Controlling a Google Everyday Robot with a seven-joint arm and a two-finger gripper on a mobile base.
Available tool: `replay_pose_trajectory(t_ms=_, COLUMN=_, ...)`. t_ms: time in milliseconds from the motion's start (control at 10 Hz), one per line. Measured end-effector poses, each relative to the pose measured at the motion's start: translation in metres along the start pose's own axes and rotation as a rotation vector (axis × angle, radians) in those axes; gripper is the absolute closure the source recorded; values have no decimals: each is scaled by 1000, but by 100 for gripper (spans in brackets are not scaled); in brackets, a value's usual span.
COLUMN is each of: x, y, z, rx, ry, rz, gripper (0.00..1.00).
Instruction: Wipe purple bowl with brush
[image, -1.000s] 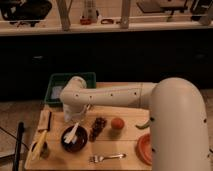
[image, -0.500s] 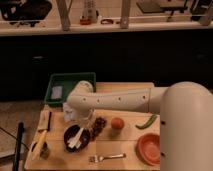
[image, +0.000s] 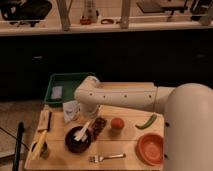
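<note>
Wooden table (image: 129, 143), dim room behind. The purple bowl (image: 75, 146) sits around 7 o'clock with the brush (image: 82, 132) resting in it, angled toward 1 o'clock, where the gripper (image: 90, 120) hangs. Can't tell its grip.

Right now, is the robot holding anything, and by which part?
Cannot tell for sure: the brush slants up to the gripper just above the purple bowl, lower end in the bowl.

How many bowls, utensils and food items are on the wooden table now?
Bowls: 2, glossy dark purple bowl, bright orange bowl.
Utensils: 3, cream brush, metal fork, yellow-handled tool.
Food: 3, red round fruit, green pepper, dark grape-like cluster.
Total: 8.
The gripper hangs just above that purple bowl.
</note>
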Motion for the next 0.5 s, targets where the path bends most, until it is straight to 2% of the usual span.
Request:
replay_pose_trajectory(t_ms=300, x=0, y=-11, z=-3, rx=6, ry=8, rz=-19, gripper=100)
replay_pose_trajectory(t_ms=500, x=-9, y=-23, z=-5, rx=15, ry=2, rz=-56, gripper=100)
